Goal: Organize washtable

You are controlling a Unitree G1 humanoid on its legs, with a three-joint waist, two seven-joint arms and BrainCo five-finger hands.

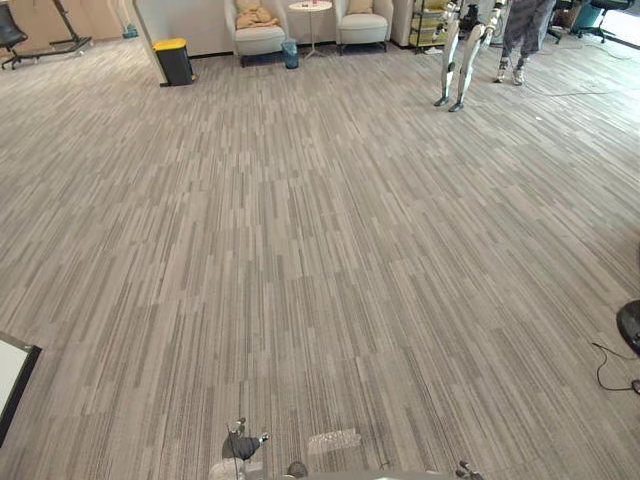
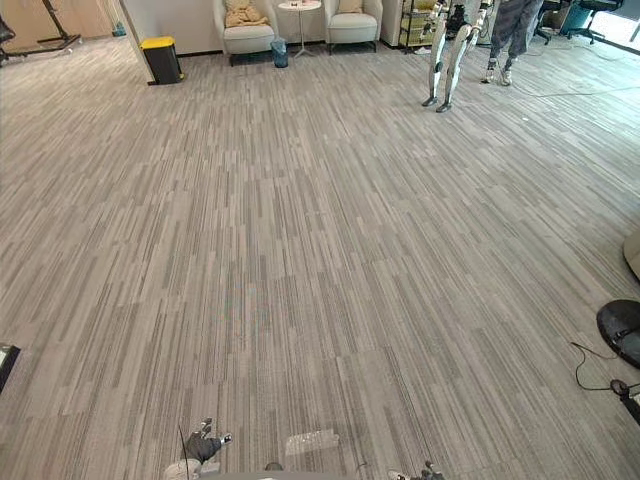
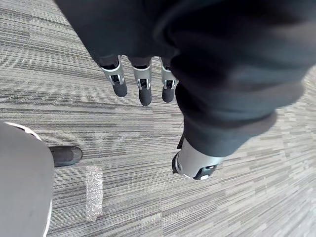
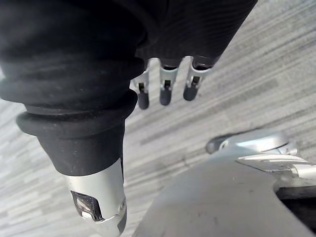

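Note:
I look down on wide grey striped carpet. My left hand (image 1: 240,445) hangs low at the bottom edge of the eye views. In its wrist view its fingers (image 3: 143,89) are straight, the thumb (image 3: 195,165) is apart, and it holds nothing. My right hand (image 1: 465,470) shows at the bottom right. Its fingers (image 4: 165,91) are also straight above bare carpet, and it too holds nothing. A small clear plastic-looking strip (image 1: 333,440) lies on the carpet between the hands.
At the far wall stand a yellow-lidded bin (image 1: 174,60), two armchairs (image 1: 259,30) and a small round table (image 1: 311,10). Another robot (image 1: 462,50) and a person (image 1: 520,40) stand far right. A white panel (image 1: 12,375) lies at the left, a black base (image 1: 630,325) at the right.

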